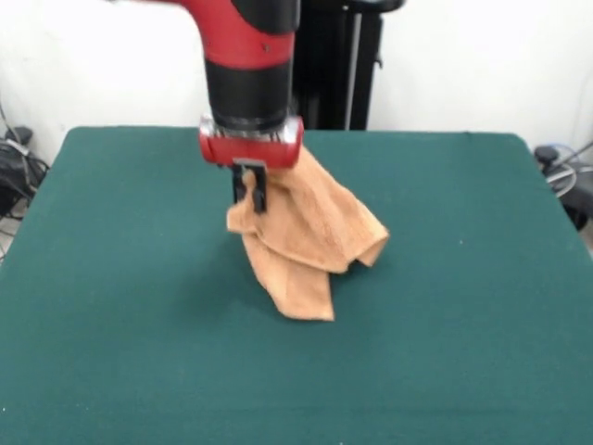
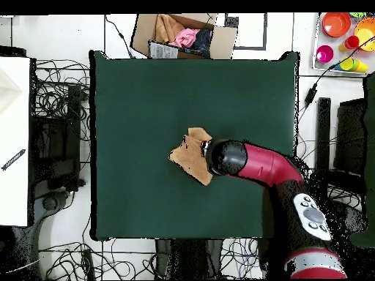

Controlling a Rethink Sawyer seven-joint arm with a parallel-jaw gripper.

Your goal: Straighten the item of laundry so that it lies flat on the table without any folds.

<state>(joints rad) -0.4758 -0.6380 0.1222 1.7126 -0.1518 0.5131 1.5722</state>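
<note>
Hand (image 1: 249, 190) pinches the towel (image 1: 310, 236) by one upper edge, red arm (image 1: 243, 56) coming straight down over mid-surface (image 1: 111, 278). Bunched and folded, the towel hangs from that grip, its lower corner touching the green felt, more cloth draped beside the arm.

No legible text or labels.

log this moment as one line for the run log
gripper: shut on towel | towel: pinched at one edge, lifted, bunched, lower end on table | table: towel near centre | task: not flat yet
</note>
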